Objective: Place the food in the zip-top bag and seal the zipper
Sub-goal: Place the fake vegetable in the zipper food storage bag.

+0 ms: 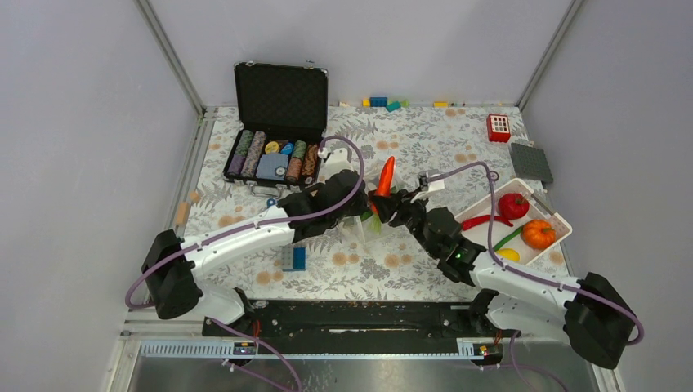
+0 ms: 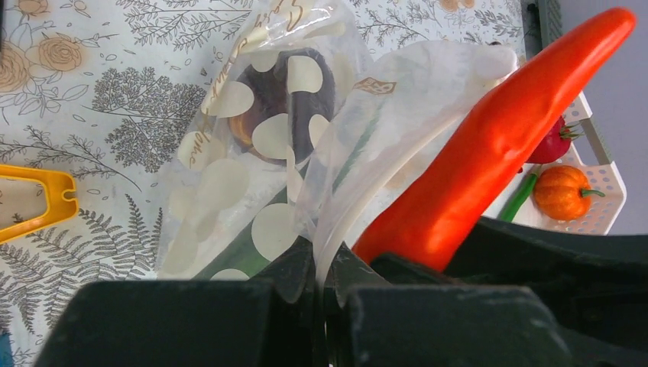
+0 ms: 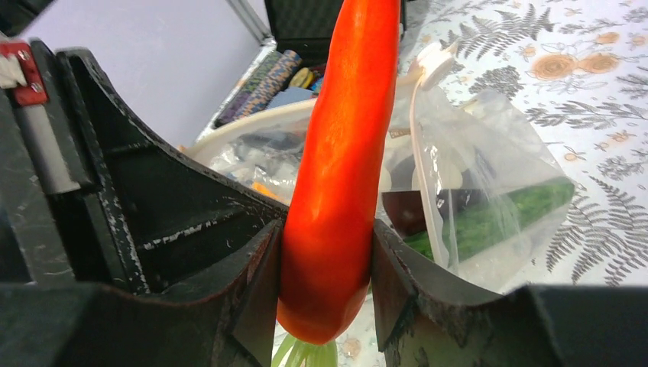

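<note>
My right gripper (image 3: pixel 327 275) is shut on the thick end of an orange carrot (image 3: pixel 344 153), its green top below the fingers. In the top view the carrot (image 1: pixel 385 176) points up and away beside the bag. My left gripper (image 2: pixel 322 264) is shut on the rim of the clear zip-top bag (image 2: pixel 267 153) with cream dots, holding it open just left of the carrot (image 2: pixel 489 153). A dark round piece and a green piece lie inside the bag (image 3: pixel 474 206). The tomato (image 1: pixel 513 205), chili (image 1: pixel 486 220), pumpkin (image 1: pixel 538 233), green pod and yellow piece lie in the white basket (image 1: pixel 559 219).
An open black case of poker chips (image 1: pixel 274 155) stands at the back left. Toy blocks (image 1: pixel 384 103) line the far edge, a red block (image 1: pixel 498 127) and grey plate (image 1: pixel 531 162) lie at the back right. A blue block (image 1: pixel 294 258) lies near the left arm.
</note>
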Robot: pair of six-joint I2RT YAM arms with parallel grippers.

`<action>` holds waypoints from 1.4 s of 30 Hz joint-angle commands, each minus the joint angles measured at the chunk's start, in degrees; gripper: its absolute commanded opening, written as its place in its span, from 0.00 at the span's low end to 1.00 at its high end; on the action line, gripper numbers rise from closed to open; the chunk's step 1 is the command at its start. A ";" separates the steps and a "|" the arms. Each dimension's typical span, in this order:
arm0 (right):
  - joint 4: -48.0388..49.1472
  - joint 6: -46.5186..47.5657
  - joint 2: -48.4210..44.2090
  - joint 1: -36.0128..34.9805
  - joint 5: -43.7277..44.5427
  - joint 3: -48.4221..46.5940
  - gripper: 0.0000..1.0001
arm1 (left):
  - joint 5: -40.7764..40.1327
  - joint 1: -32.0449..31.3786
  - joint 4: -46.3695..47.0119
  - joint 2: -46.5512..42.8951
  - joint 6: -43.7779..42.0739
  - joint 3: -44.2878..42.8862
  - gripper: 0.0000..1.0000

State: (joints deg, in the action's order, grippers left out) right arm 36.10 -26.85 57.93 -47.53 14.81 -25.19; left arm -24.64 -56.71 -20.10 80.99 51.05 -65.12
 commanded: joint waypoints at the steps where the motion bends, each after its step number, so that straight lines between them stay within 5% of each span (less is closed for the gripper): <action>1: 6.62 5.04 2.96 -6.57 20.13 -1.04 0.23 | 1.29 0.22 2.17 -2.14 3.20 0.61 0.00; 7: 14.76 3.08 8.61 -12.12 34.44 -1.88 0.30 | 2.98 0.28 3.54 -2.31 4.65 2.31 0.00; 23: -4.18 0.53 5.13 -17.54 28.33 -2.81 0.51 | 1.82 0.98 5.77 -5.21 6.85 6.15 0.00; 34: -23.63 -14.52 11.63 -18.08 38.12 -11.39 0.49 | 3.86 1.14 7.78 -6.21 6.51 7.99 0.00; 42: -22.06 -7.38 1.58 -18.04 24.27 -8.85 0.39 | 4.33 1.86 9.79 -5.42 5.44 9.51 0.00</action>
State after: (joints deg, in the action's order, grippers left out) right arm 13.89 -35.18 66.61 -65.14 44.07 -35.29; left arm -21.17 -55.55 -15.77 77.14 57.17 -56.47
